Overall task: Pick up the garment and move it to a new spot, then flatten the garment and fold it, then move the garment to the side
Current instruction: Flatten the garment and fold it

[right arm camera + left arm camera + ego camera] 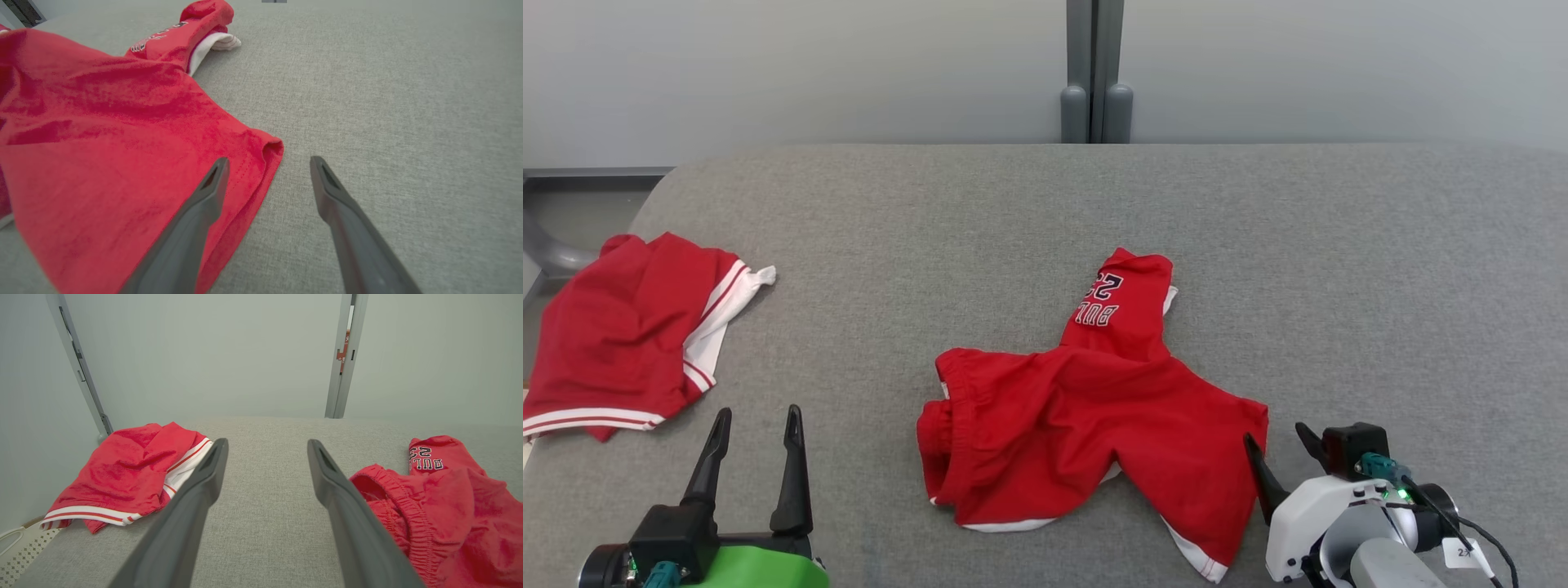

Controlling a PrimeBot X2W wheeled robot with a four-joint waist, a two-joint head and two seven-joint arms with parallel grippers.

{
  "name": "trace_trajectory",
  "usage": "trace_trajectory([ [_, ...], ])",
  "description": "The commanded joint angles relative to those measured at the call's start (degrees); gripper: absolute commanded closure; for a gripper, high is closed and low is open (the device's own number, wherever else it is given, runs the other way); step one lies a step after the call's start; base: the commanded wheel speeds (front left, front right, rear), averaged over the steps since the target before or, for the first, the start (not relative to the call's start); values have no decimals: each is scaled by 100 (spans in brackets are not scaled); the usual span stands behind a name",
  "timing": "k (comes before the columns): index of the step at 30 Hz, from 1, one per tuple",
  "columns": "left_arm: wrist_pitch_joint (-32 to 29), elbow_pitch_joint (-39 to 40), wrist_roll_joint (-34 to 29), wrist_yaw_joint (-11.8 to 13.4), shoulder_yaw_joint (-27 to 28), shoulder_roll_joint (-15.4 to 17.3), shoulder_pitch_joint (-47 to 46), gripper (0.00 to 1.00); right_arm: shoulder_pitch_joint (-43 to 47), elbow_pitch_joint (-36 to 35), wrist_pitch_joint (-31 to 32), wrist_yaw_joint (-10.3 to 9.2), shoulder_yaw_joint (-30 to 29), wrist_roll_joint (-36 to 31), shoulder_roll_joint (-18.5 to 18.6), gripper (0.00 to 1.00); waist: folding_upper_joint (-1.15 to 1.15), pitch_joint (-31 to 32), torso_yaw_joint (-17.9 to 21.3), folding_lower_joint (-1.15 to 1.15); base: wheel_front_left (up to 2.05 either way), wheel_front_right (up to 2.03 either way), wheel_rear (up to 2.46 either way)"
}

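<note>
The garment [1094,408] is a pair of red shorts with white trim and dark lettering, lying crumpled on the grey table near the front middle; it also lies at the right of the left wrist view [449,506]. My right gripper [1272,433] stands open just off its right corner. In the right wrist view, the right gripper [269,159] has its left finger over the hem of the garment [102,143] and its other finger over bare table. My left gripper [757,411] is open at the lower left, apart from the shorts, with bare table between the fingers of this gripper [267,442].
A second red garment [629,327] with white stripes lies folded at the table's left edge, also in the left wrist view [130,469]. A grey post [1094,73] stands behind the table [1045,212]. A white perforated basket [16,547] sits below the left edge.
</note>
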State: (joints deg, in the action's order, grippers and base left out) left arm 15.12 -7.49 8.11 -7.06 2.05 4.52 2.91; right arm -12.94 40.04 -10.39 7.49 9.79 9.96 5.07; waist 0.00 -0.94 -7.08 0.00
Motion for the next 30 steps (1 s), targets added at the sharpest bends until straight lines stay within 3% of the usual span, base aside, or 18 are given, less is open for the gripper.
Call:
trace_trajectory([
  [1,3,-1,-21,-16,22,-18,-32,0,-102,145,27,0,-1,-10,-14,0,0,-37,-110,0,0,0,0],
  [5,3,-16,-57,-33,37,-59,-67,0,-213,588,148,0,51,46,-64,0,0,-69,-191,0,0,0,0],
  [6,3,-28,-60,-40,22,-78,-70,0,-272,788,207,0,116,131,-81,17,0,-78,-214,0,0,0,0],
  [7,3,-43,-61,-33,13,-82,-69,0,-288,871,208,0,156,195,-91,52,0,-82,-218,0,0,0,0],
  [9,3,-55,-56,-36,6,-95,-73,0,-338,989,163,0,226,266,-89,100,0,-86,-215,0,0,0,0],
  [17,3,-121,-24,-45,-89,-125,-120,0,-942,1057,-199,-3,39,467,481,100,0,-80,-130,0,0,0,0],
  [25,3,-168,3,-46,-347,-141,-147,0,-1555,1296,-61,-3,-297,471,1181,100,0,-95,-196,0,0,0,0],
  [26,3,-183,23,-46,-364,-141,-152,0,-1605,1322,-39,-3,-281,464,1209,92,0,-97,-203,0,0,0,0],
  [27,3,-196,37,-45,-377,-142,-160,0,-1661,1331,-64,-3,-240,439,1234,25,0,-96,-207,0,0,0,0],
  [28,3,-208,55,-46,-389,-144,-163,0,-1691,1348,-86,-3,-214,443,1235,0,0,-92,-208,0,0,0,0],
  [30,3,-241,78,-43,-392,-148,-158,0,-1720,1344,-188,-3,-195,465,1228,0,0,-60,-194,0,0,0,0],
])
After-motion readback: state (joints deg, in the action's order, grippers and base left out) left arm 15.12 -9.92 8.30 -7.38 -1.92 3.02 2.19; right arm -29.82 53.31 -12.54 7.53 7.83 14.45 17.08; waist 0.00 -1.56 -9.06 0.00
